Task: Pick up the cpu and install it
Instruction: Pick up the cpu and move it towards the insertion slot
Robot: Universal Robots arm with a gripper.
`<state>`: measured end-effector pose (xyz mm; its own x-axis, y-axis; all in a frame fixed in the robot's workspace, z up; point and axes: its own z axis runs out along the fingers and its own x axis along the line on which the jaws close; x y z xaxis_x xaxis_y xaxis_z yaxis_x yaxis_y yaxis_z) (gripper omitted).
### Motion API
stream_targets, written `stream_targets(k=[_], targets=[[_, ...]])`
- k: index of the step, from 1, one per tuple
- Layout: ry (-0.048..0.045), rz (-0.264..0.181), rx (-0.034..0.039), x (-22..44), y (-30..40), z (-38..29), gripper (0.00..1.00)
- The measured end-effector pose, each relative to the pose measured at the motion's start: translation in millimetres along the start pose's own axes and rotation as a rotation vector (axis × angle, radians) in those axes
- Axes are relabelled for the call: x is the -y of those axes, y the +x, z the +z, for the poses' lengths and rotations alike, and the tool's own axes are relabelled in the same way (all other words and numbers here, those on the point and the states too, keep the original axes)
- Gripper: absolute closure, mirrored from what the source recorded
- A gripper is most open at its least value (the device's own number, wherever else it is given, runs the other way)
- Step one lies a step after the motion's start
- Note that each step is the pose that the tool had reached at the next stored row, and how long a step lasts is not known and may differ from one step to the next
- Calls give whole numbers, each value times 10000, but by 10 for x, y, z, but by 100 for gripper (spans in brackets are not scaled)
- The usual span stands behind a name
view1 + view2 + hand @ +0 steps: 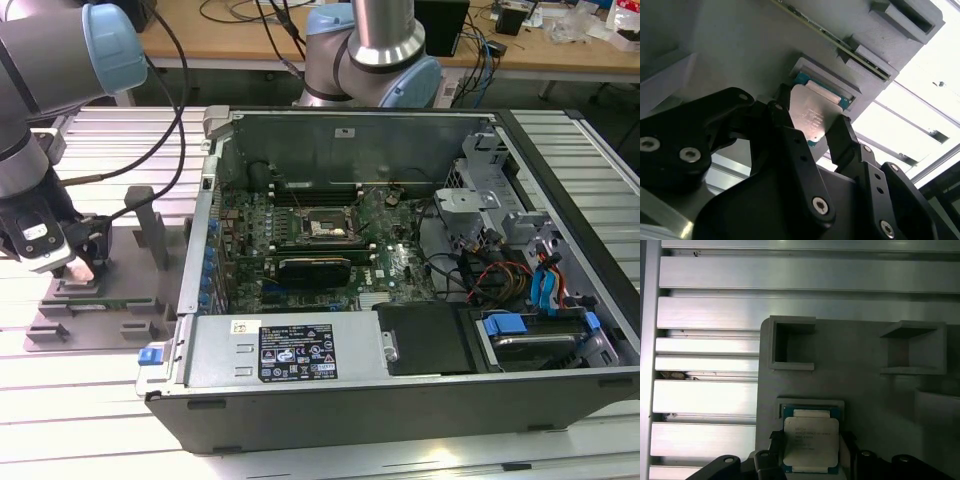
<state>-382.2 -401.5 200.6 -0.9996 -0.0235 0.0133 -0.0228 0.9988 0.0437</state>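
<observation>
Silver-topped cpu [811, 442] sits in the grey fixture [865, 395], straddled by the end effector [811, 125], grip state unclear.

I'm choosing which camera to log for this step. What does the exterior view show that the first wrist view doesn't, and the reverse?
Exterior view alone: the arm, the open computer case and its socket, well to the exterior view's right of the gripper. First wrist view alone: the cpu lying in its recess, and two brackets on the same fixture. Both: the gripper low over the grey fixture, which rests on the slatted table.
</observation>
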Motion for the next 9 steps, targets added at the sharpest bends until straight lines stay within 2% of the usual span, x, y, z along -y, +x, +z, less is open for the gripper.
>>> stream_targets(k=[3,5,6,7,9], targets=[[40,-2,-1,-1,-1,-40,47],[65,1,1,-2,0,-43,47],[104,2,-1,-4,0,-57,47],[143,2,-1,-3,1,-58,47],[150,-2,-1,-3,0,-37,47]])
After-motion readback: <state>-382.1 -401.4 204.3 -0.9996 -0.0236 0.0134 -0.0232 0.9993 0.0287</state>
